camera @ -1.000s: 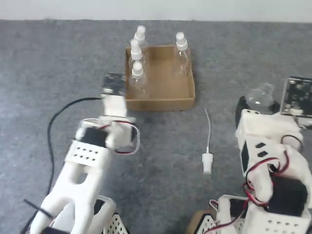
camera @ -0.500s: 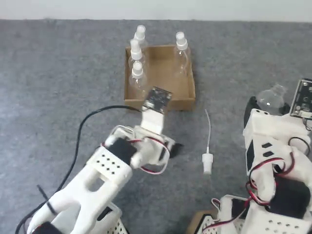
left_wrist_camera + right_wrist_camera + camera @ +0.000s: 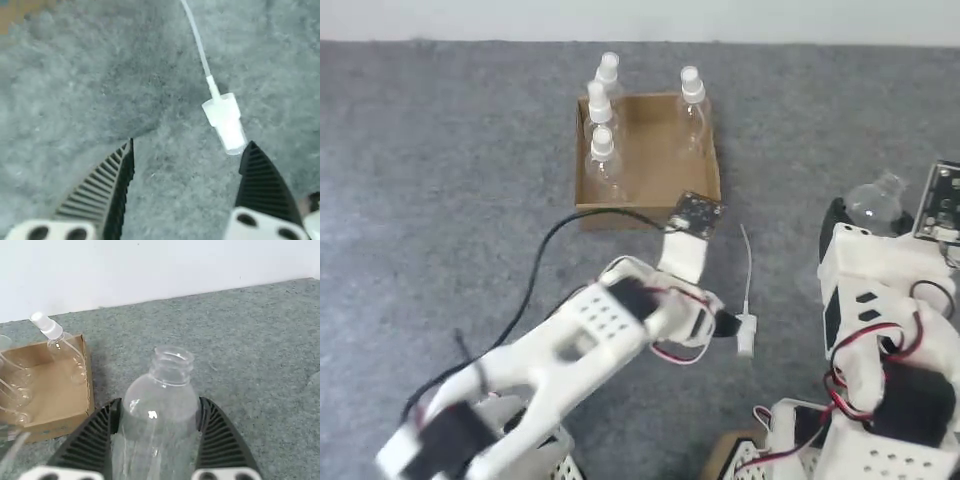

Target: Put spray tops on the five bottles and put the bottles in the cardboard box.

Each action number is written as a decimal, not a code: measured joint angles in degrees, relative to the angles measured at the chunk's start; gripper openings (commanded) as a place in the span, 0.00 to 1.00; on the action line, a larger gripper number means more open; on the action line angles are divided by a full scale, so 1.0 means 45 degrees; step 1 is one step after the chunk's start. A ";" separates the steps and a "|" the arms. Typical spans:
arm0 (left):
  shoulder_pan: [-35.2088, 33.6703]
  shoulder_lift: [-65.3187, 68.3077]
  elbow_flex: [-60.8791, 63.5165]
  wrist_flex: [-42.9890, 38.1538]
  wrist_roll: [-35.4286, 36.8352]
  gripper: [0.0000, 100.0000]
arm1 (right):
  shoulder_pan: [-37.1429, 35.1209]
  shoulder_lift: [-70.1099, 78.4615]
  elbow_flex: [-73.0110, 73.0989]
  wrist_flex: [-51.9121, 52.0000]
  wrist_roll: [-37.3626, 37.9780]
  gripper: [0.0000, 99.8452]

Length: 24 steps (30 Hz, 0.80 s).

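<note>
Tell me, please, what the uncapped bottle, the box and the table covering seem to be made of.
Bottle: likely clear plastic, glossy; the grey covering shows through it and it carries small highlights. Box: brown cardboard, matte, with thin flat walls. Table covering: seemingly grey carpet or felt, matte, with a fuzzy, mottled nap.

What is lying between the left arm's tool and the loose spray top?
Nothing but bare grey carpet: in the left wrist view the open left tool hangs just short of the spray top.
</note>
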<state>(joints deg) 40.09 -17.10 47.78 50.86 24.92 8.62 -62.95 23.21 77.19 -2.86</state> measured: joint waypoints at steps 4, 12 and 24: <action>0.0039 0.2051 -0.1211 0.0000 0.0039 0.32 | 0.0000 -0.0020 0.0000 0.0000 0.0000 0.06; 0.0684 0.4024 -0.2911 0.0000 0.0039 0.32 | 0.0000 -0.0078 0.0000 0.0000 0.0000 0.06; 0.1543 0.6388 -0.4904 0.1250 -0.0430 0.22 | 0.0000 -0.0078 0.0000 0.0000 0.0000 0.06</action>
<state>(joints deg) 47.03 11.65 25.71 56.48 22.99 8.62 -63.30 23.21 77.19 -2.86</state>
